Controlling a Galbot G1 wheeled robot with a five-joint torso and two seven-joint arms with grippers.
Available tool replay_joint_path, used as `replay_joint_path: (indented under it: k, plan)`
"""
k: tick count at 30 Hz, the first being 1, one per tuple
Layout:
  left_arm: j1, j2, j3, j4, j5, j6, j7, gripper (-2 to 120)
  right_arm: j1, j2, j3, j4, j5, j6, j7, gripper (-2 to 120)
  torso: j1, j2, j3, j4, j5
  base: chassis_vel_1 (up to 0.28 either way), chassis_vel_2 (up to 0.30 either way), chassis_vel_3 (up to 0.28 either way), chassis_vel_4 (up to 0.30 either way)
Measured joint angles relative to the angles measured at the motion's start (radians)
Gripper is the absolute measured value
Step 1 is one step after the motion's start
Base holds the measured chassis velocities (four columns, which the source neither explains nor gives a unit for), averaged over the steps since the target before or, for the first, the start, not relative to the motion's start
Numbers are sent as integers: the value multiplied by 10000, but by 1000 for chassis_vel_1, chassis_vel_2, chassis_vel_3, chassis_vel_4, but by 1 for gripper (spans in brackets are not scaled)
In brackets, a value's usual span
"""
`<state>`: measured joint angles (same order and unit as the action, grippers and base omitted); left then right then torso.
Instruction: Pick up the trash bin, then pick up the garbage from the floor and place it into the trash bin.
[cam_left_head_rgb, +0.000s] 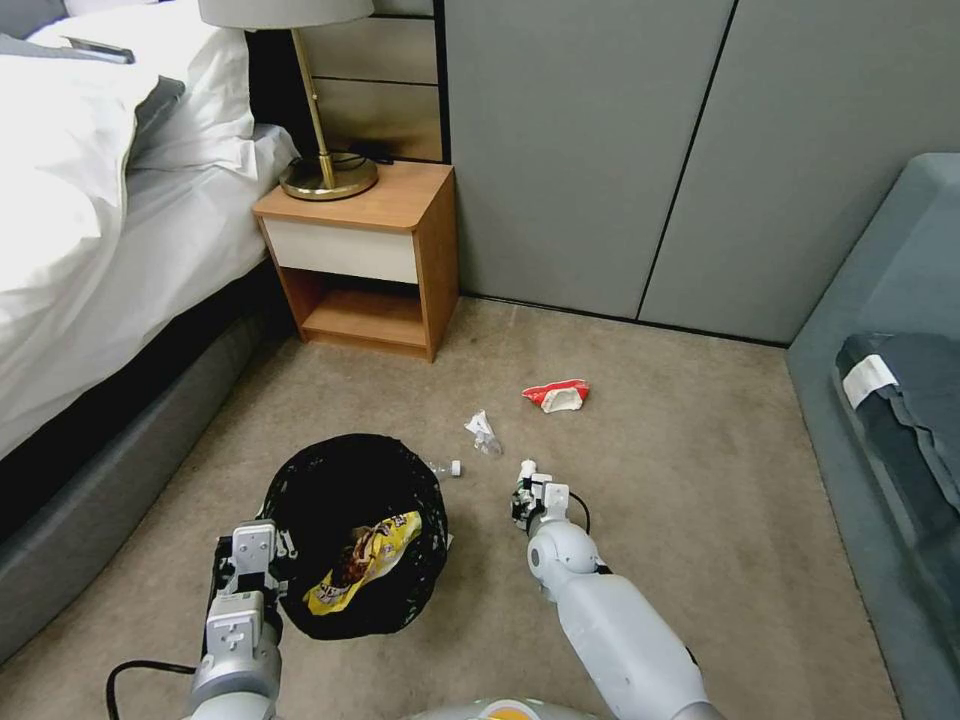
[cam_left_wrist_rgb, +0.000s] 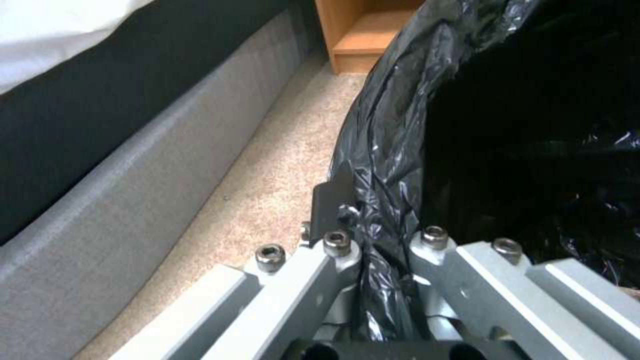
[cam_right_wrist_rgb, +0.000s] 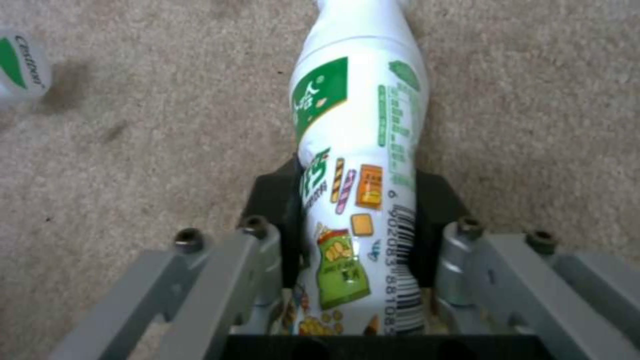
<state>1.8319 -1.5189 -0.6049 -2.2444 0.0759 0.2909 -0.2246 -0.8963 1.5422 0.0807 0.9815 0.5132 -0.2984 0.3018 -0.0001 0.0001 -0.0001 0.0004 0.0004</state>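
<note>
The trash bin (cam_left_head_rgb: 318, 470), lined with a black bag, is held at its near-left rim by my left gripper (cam_left_head_rgb: 268, 556). In the left wrist view the left gripper (cam_left_wrist_rgb: 381, 239) is shut on the crinkled liner and rim (cam_left_wrist_rgb: 390, 150). A yellow snack wrapper (cam_left_head_rgb: 368, 558) lies inside the bin. Low over the floor (cam_left_head_rgb: 700, 480), to the bin's right, my right gripper (cam_left_head_rgb: 528, 492) (cam_right_wrist_rgb: 357, 200) is closing on a white bottle with a green label (cam_right_wrist_rgb: 360, 100). More garbage lies on the carpet: a red-and-white packet (cam_left_head_rgb: 556, 395), a clear plastic scrap (cam_left_head_rgb: 482, 432) and a small clear bottle (cam_left_head_rgb: 446, 467) (cam_right_wrist_rgb: 17, 65).
A wooden nightstand (cam_left_head_rgb: 370, 250) with a brass lamp (cam_left_head_rgb: 325, 170) stands at the back left. The bed (cam_left_head_rgb: 90, 220) runs along the left, its grey base (cam_left_wrist_rgb: 120, 200) close to the bin. A grey-blue sofa (cam_left_head_rgb: 900, 300) fills the right side. Grey wall panels (cam_left_head_rgb: 600, 150) close the back.
</note>
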Motion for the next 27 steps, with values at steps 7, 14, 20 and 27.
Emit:
replay_joint_path:
  k: [7,14,20,27]
  plan:
    - [-49,-10,-10,-17,-30,-9,5,1,-119,-146,-17,256,-73,222,178,14,0,-1,2,0,2,0,0,0,0]
    - [-163,22,-69,-36,-165,31,31,1,-793,-776,3,2943,-1670,2028,-301,12,1,-2,4,-7,-2,0,0,0,0]
    - [-249,89,-48,-1,-265,108,45,1,-2204,-1595,-246,7013,-3411,4110,-2232,11,0,-1,1,-3,-5,0,0,0,0]
    - [-264,87,41,-5,-267,130,65,1,-3575,-2439,-1113,9514,-4267,5263,-3866,11,0,-2,1,-4,-2,0,0,0,0]
